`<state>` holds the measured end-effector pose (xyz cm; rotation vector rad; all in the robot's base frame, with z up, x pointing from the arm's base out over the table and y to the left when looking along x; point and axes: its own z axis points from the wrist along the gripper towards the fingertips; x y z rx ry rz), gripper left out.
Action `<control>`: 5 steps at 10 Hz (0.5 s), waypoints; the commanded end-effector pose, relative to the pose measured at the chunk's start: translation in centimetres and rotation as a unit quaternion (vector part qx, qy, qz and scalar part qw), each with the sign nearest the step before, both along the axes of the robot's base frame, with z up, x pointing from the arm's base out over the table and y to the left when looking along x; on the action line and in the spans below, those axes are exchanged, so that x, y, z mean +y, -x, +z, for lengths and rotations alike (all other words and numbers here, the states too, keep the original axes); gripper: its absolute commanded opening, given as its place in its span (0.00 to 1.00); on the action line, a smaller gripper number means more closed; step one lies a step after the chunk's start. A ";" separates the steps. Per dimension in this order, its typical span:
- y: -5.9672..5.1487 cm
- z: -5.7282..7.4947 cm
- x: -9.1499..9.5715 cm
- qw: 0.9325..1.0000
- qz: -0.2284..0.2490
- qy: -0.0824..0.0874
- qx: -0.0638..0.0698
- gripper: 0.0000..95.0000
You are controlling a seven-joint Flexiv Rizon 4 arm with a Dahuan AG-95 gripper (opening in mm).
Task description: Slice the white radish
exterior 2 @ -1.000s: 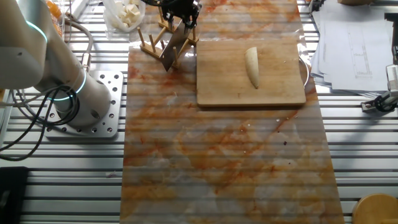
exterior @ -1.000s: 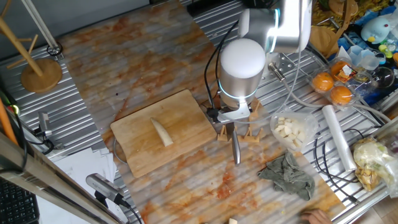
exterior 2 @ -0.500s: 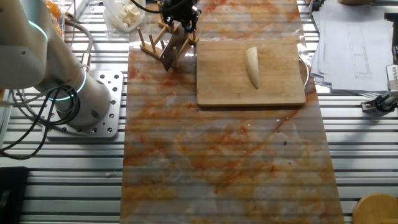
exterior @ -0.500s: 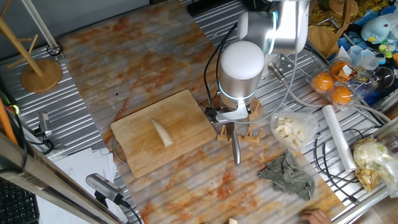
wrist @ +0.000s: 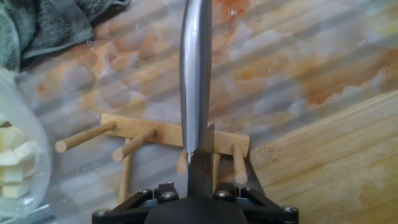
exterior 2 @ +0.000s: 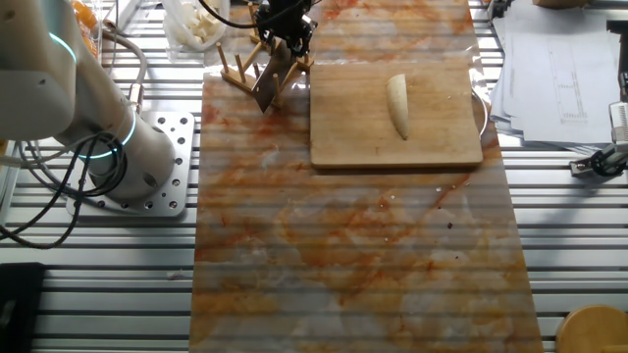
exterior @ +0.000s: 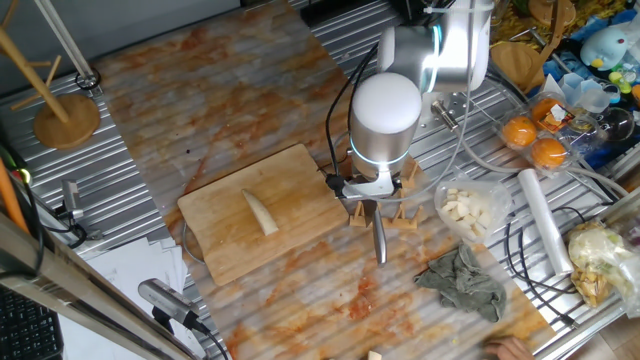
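Wooden cutting board (exterior: 268,213) lies on the stained mat, and you will find the white radish (exterior: 261,212) resting on it near the middle, a single pale tapered strip, uncut, lying flat with its narrow tip toward the board's far edge in one fixed view. In the other fixed view you see the same white radish (exterior 2: 396,105) on the board (exterior 2: 432,137), well apart from the arm's tool end. Locate the gripper (exterior: 375,192) just beside the board's edge, directly over the small wooden peg rack (exterior: 396,214); it is at the blade of the knife (exterior: 379,238), whose steel handle projects away from the hand and ends over the mat short of the grey cloth (exterior: 464,281). In the hand view you look straight along the knife (wrist: 195,74) (the blade appears edge-on as a narrow grey strip), with the rack (wrist: 149,138) beneath it, its pegs pointing several ways; the fingers themselves are hidden below the frame, and only the black housing with its screws shows. From the other fixed view you see the gripper (exterior 2: 285,25) at the top of the frame with the knife (exterior 2: 271,76) slanting down across the rack (exterior 2: 240,67). Note the clear bag of pale cubes (exterior: 470,211) just beside the rack on the side away from the board, a corner of which also shows at the left edge of the hand view.
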<state>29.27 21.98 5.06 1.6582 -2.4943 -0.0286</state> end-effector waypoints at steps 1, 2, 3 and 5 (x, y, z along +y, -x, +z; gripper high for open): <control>0.0 -0.1 -0.1 1.000 -0.001 0.001 -0.003 0.20; 0.0 -0.1 -0.1 1.000 -0.001 0.000 -0.004 0.20; 0.0 -0.1 -0.1 1.000 -0.001 0.000 -0.005 0.20; 0.0 -0.2 -0.1 1.000 0.002 -0.001 -0.007 0.20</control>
